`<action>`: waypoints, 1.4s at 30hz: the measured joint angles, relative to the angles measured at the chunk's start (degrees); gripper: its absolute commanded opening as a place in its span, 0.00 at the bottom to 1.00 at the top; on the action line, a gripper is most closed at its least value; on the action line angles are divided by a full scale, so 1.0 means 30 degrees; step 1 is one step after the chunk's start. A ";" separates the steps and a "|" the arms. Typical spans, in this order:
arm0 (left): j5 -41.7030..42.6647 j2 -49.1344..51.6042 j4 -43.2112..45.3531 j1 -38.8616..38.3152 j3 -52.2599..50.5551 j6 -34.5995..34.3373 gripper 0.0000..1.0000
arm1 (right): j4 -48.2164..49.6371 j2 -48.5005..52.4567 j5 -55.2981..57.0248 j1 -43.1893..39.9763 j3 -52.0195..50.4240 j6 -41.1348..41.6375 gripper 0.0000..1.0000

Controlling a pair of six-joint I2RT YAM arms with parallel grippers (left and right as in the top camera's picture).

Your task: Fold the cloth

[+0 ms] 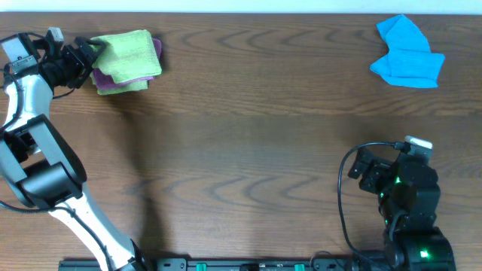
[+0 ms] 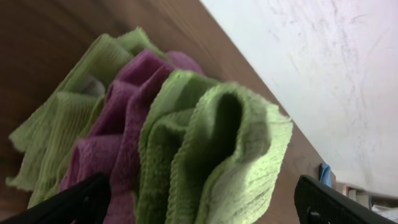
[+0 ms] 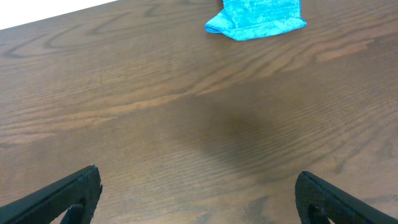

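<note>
Left gripper (image 1: 91,57) jaws apart astride the folded lime-green microfibre cloth (image 1: 128,53), over a purple cloth (image 2: 130,93): best retreat straight off it, snagging no fold; right gripper (image 3: 199,196) apart too.

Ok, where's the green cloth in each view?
Overhead: top left, green cloth bundled with a purple cloth.
Left wrist: fills the centre, close up.
Right wrist: not in it.
Shared landmark: the blue cloth, top right overhead, top edge in right wrist, a sliver at right in left wrist.
</note>
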 measured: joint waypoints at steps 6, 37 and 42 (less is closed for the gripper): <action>-0.0117 -0.0911 -0.2994 0.0925 0.0000 0.0481 0.95 | 0.0000 -0.0007 0.0000 0.0000 0.0000 0.0000 0.99; -0.1763 -2.9347 -1.5030 0.1617 -1.0040 0.8247 0.95 | 0.2186 -0.3388 0.6761 0.0000 0.0291 -0.2295 0.99; -0.2295 -3.3332 -1.7063 0.1617 -0.9901 0.8378 0.95 | 0.2120 -0.6506 0.5085 0.0000 0.0940 -0.3548 0.99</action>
